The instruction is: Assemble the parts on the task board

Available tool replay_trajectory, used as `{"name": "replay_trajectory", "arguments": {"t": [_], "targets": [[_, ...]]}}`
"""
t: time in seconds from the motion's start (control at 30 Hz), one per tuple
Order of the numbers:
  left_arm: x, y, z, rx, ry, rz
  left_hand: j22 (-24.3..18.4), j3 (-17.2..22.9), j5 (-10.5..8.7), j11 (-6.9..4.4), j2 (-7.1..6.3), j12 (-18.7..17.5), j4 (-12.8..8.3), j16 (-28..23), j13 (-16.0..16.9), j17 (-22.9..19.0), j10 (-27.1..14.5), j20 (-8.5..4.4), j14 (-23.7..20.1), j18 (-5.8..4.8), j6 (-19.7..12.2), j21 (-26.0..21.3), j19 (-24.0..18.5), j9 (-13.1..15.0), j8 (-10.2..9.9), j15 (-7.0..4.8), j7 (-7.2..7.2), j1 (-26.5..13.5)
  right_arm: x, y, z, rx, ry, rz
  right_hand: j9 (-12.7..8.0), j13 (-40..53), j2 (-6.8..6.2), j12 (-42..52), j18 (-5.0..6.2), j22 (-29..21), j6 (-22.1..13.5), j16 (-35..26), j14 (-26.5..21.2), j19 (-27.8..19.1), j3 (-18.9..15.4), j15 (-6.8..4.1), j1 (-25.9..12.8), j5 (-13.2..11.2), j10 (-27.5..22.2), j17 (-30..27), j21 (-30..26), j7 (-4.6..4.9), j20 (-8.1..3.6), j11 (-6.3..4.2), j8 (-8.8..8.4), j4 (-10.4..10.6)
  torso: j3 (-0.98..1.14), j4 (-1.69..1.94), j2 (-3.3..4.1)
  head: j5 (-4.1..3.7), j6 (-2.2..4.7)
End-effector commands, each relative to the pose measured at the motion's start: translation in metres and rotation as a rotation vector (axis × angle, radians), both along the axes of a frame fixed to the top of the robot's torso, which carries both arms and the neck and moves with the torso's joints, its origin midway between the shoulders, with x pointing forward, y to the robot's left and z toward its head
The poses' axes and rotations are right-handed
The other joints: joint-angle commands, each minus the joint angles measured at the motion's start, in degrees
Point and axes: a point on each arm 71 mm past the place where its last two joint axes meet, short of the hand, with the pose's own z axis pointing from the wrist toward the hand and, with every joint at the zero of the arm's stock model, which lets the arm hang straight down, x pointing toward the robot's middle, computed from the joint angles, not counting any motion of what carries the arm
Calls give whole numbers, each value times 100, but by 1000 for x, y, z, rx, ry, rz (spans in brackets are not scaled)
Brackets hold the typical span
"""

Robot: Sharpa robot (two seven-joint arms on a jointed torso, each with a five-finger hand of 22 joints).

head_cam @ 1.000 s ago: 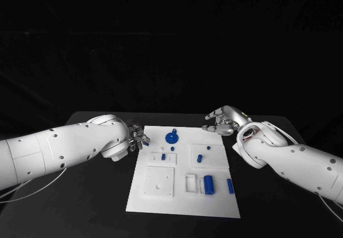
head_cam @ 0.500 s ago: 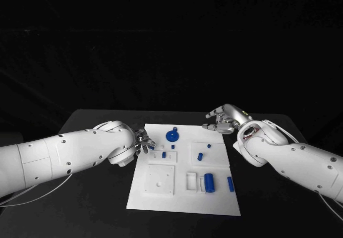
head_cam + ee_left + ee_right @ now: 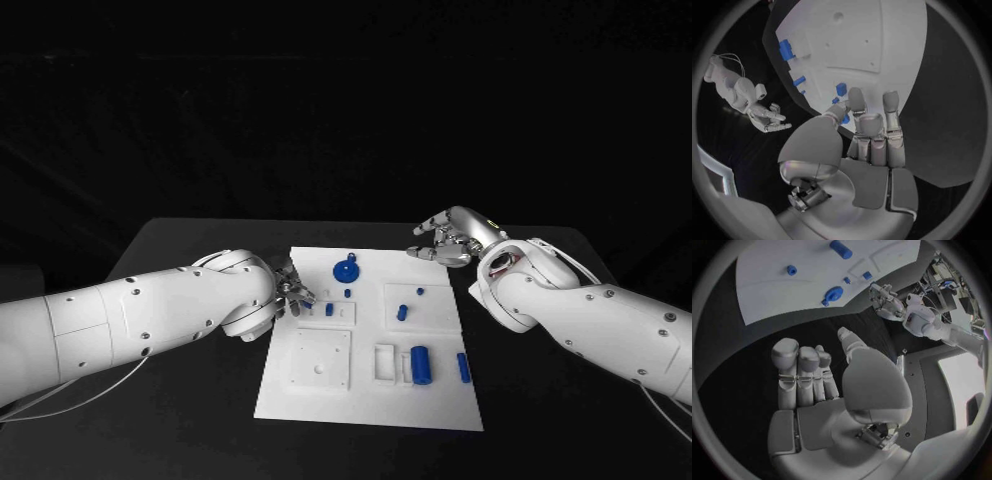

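1. While the left hand (image 3: 290, 290) hovers at the near-left edge of the white plastic task board (image 3: 325, 405) on the black surface (image 3: 188, 430), it holds a small blue peg-like part (image 3: 329, 310) at its fingertips, toward the board's middle.
2. That part's long axis runs roughly away from the robot, judging by the head view.
3. Held off the board's far right corner, the right hand (image 3: 454, 240) is loosely curled, holding nothing, well apart from it; the left is clearly nearer.
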Motion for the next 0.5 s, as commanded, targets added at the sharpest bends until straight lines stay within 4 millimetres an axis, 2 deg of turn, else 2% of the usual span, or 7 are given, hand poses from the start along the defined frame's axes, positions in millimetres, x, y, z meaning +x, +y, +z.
{"name": "replay_trajectory", "arguments": {"t": [0.03,0.5], "targets": [[0,-2,-1,19,-19,-17,109,-6,-15,-38,-1,14,-10,11,-6,-2,295,48,40,58,663,24,-8,7,28,5,-608,34,0,1,0,-7,2,10,-5,-9,15,-18,84,548,-18,-28,28,285,-15,-2,-46,19,-17,-7,-21,15,18,21,-22,8,-8,2,1,-9,-8],[-1,-3,-4,33,-45,-28,106,-9,-46,-36,8,8,1,1,-8,-29,295,51,36,63,651,28,-10,5,30,6,-606,40,0,0,-1,-9,9,8,-6,-10,28,-19,84,549,-26,-27,29,286,-11,-2,-63,29,-22,-5,-21,16,18,21,-23,24,-10,2,8,-28,-6]]}}
